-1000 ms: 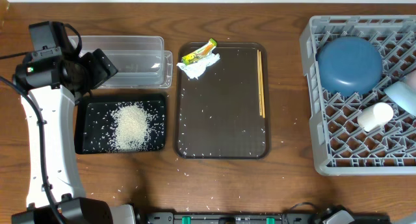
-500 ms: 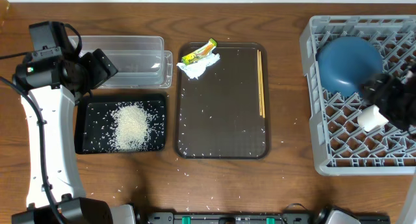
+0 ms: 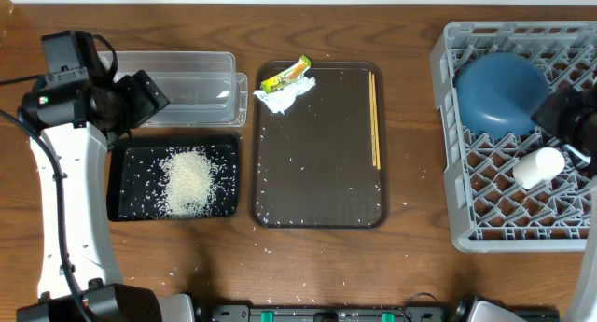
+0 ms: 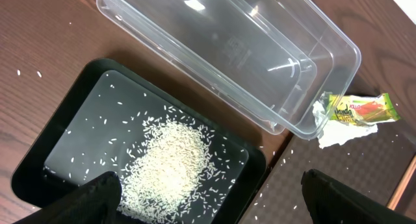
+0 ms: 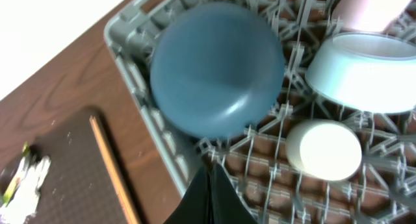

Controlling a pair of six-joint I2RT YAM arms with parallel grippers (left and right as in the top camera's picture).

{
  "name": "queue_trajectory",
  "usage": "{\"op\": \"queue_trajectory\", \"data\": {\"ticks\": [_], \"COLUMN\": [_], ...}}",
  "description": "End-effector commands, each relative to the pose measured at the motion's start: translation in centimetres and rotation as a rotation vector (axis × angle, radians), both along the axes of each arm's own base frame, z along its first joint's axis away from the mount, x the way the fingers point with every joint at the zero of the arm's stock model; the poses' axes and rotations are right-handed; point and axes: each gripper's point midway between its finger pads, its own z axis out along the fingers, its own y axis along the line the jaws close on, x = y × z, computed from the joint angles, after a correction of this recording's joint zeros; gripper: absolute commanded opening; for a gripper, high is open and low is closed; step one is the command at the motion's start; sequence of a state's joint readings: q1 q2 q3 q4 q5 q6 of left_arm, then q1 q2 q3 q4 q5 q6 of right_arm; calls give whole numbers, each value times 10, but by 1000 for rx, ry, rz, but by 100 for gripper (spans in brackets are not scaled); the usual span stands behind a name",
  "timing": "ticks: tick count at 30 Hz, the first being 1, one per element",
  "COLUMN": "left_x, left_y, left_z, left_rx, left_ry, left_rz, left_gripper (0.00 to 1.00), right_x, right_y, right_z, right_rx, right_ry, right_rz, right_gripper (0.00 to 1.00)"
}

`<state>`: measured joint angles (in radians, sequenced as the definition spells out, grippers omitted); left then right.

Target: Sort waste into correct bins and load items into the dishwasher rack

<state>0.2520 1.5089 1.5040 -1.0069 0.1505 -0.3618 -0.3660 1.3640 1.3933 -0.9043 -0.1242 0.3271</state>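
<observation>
Two hands differ: left hand [image 4: 209,180] spreads wide near rice [image 4: 170,162] heaped in the black tray [image 4: 71,146]; right hand [image 5: 209,193] sits pinched shut, empty, over the grey rack [image 3: 446,126] holding the blue dish [image 3: 501,89].

Rice heap [image 4: 170,160] in black tray [image 4: 77,115]

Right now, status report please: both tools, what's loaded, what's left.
Left tool open, empty, by the black tray of rice. Right tool shut, empty, over the rack. Dish, bowl, cup loaded. Chopsticks on brown tray; wrapper, paper scrap at its corner.
</observation>
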Motion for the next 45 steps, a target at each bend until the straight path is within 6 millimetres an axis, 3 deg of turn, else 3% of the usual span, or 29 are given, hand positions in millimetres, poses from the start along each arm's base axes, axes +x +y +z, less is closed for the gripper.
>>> {"op": "queue_trajectory", "data": {"ticks": [1,7,11,14,18,29,36,45], "left_x": [2,2,3,2,3,2,2,2], "left_y": [3,3,3,3,3,3,3,3], "left_z": [7,7,8,7,8,7,7,7], "left_rx": [12,12,12,12,12,12,12,12], "left_ry": [-17,-17,-18,-17,-18,-17,-17,-17], "left_rz": [0,0,0,0,0,0,0,0], "left_gripper": [92,92,92,92,92,92,92,92], "right_x": [18,62,71,70,65,46,39,22], "right_y": [-16,-50,-79,-101,-115,-155,-161,-175], "right_z": [-17,-37,-51,-61,-77,-94,-105,-110], "right_rx": [-44,-151,-257,-340,-382,-304,-207,-207], "right_ry": [27,-10,20,64,122,140,133,170], "right_rz": [-40,-83,-162,-240,-289,-351,-332,-376], "right_gripper": [1,2,2,1,1,3,2,3]}}
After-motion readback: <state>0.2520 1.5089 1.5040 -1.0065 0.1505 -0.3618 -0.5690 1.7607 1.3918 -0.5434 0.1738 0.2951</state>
